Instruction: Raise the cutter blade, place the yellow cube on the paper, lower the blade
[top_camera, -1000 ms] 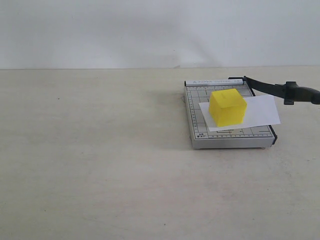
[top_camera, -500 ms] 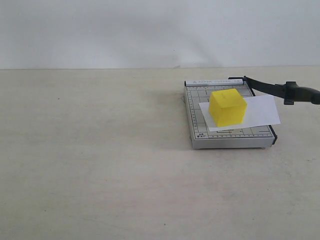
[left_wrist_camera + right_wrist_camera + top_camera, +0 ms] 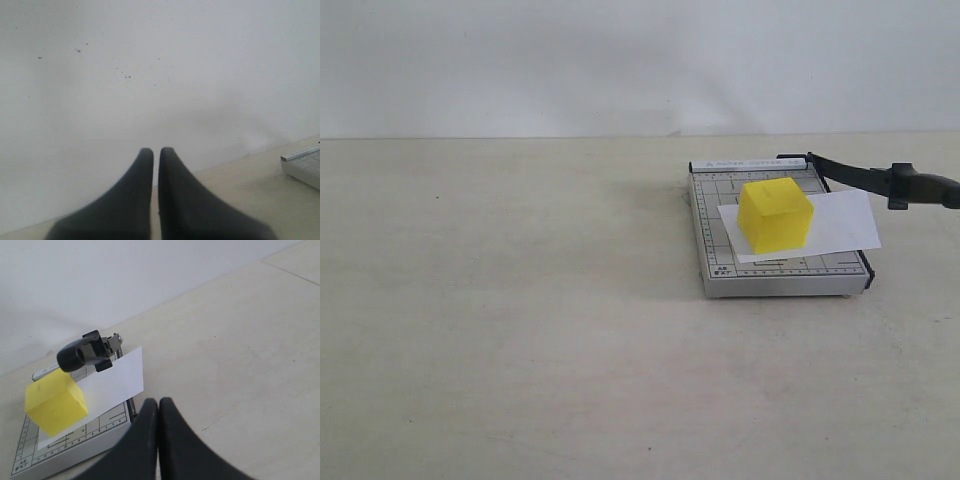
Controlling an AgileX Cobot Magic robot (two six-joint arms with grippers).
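The yellow cube [image 3: 776,214] [image 3: 56,401] sits on the white paper [image 3: 840,222] [image 3: 120,378], which lies across the grey gridded board [image 3: 720,262] [image 3: 75,442]. The cutter blade [image 3: 880,180] is raised, its black arm slanting up to the right from the board's far corner, and its rounded handle [image 3: 80,353] hangs clear of the paper. Neither gripper shows in the exterior view. My right gripper [image 3: 158,401] is shut on nothing, off the board's side. My left gripper [image 3: 156,150] is shut on nothing, facing the wall, far from the board's corner [image 3: 302,165].
The board stands on a pale beige table [image 3: 520,330] with a white wall [image 3: 620,60] behind it. Nothing else lies on the table.
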